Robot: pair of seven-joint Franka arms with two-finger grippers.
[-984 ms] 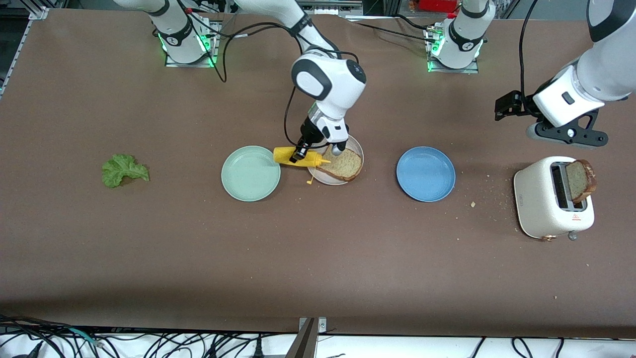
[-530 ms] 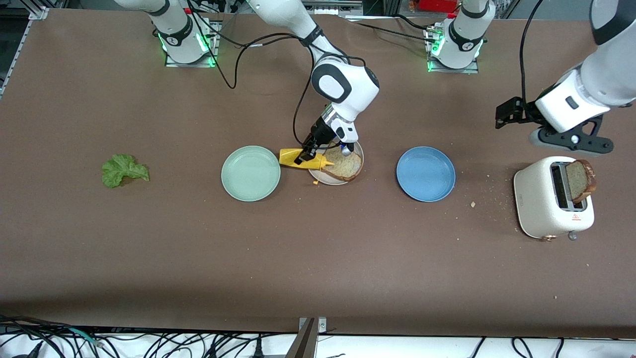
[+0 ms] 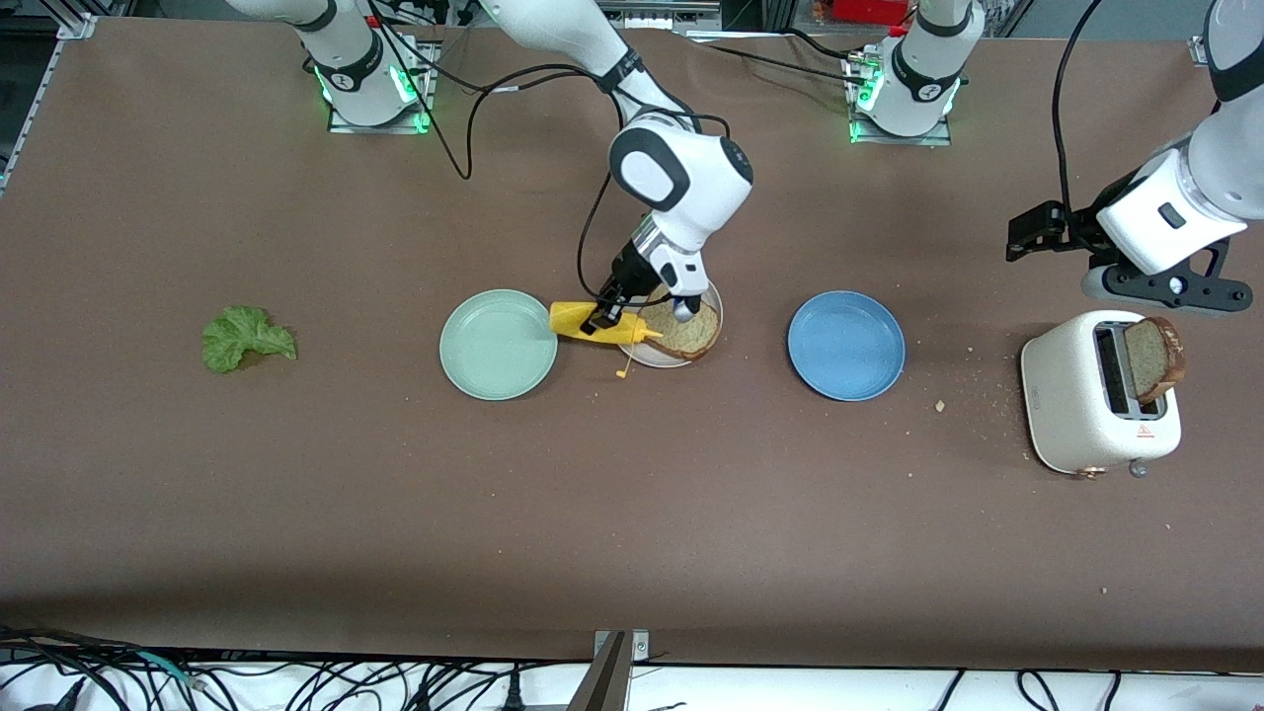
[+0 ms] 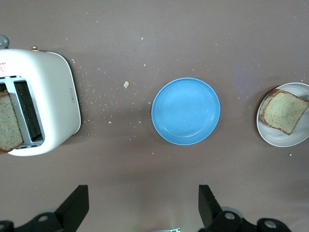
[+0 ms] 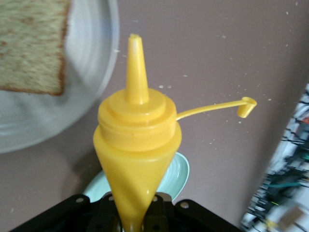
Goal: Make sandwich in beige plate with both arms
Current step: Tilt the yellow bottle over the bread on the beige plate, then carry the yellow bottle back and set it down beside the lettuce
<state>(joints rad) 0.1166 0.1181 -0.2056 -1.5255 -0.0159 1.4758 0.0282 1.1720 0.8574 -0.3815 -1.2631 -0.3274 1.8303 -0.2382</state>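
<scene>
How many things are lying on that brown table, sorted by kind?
Plates: 3, mint-green plate, beige plate, blue plate
Bread slices: 2, one on the beige plate, one in the toaster
Toaster: 1
Lettuce leaf: 1
Yellow squeeze bottle, held by the right gripper: 1
Total: 8

Front cam sat high, faced both bases, covered the whole table (image 3: pixel 296 474). Left wrist cam looked straight down from well above: toaster (image 4: pixel 41 104), blue plate (image 4: pixel 186 111), beige plate (image 4: pixel 285 137) with bread slice (image 4: pixel 284 111) all in shot. Right wrist cam was very close, sighting along the yellow bottle (image 5: pixel 137 145). All three views shared beige plate and bread slice.
</scene>
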